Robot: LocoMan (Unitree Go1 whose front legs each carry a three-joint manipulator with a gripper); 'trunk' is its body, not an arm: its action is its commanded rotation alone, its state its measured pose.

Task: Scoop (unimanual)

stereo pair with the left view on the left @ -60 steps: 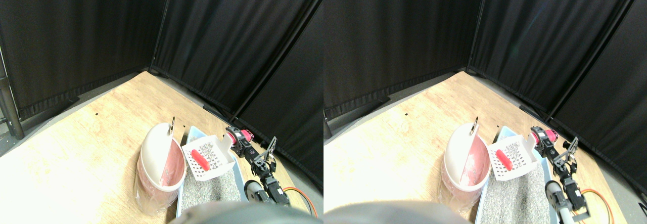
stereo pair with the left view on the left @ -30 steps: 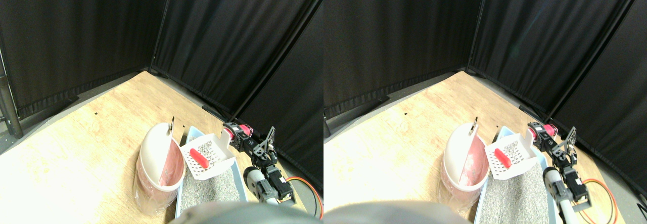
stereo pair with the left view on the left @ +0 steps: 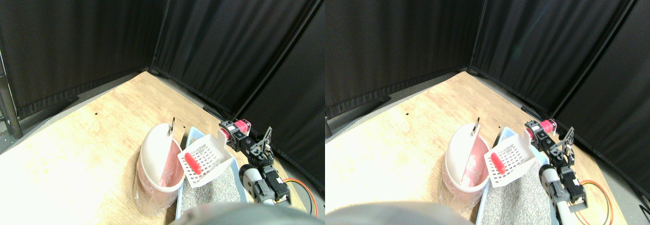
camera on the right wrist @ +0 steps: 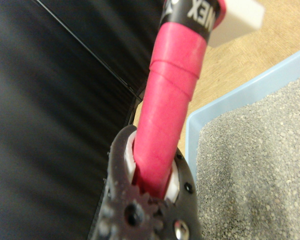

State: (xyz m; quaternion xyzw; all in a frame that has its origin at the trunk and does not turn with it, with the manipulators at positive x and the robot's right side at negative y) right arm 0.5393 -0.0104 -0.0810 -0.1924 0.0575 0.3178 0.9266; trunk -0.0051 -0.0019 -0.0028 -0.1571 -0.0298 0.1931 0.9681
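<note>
One red piece (stereo pair with the left view on the left: 192, 163) rides in the white scoop (stereo pair with the left view on the left: 205, 156) I hold above the litter tray (stereo pair with the left view on the left: 238, 177), my tool (stereo pair with the left view on the left: 234, 133) clamped tight on its pink handle (camera on the right wrist: 172, 107).

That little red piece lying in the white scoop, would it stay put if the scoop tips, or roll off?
The red piece looks like a smooth, rounded cylinder, so it would probably roll or slide easily. The scoop is already tilted toward the pink bin, which favours it sliding that way. The scoop's raised side walls may steer it. It seems light for its size.
</note>
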